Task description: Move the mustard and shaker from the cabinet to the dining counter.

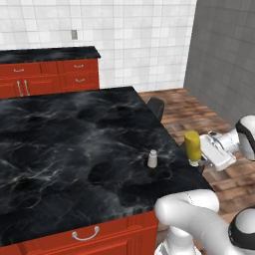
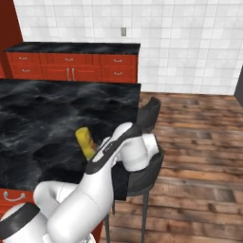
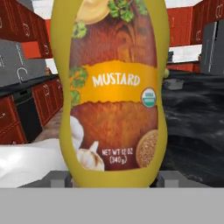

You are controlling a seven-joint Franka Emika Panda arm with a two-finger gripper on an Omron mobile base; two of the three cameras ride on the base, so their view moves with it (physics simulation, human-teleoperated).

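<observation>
The mustard (image 1: pixel 192 147) sits upright between the jaws (image 1: pixel 198 150), which are closed on its sides, holding it just off the right edge of the tabletop (image 1: pixel 60 144), the dining counter's black marble; in the hand view its label (image 3: pixel 114 87) faces the camera close up, and in the right base view the bottle (image 2: pixel 85 142) shows just left of the white forearm; the shaker (image 1: pixel 152 159) stands upright on the tabletop, a little to the left of the jaws and apart from the bottle; 2 dark stools stand beside the island on the jaws' side; farther beyond the jaws, red lower drawers (image 1: pixel 74 72) line a white tiled wall (image 1: pixel 129 35).
</observation>
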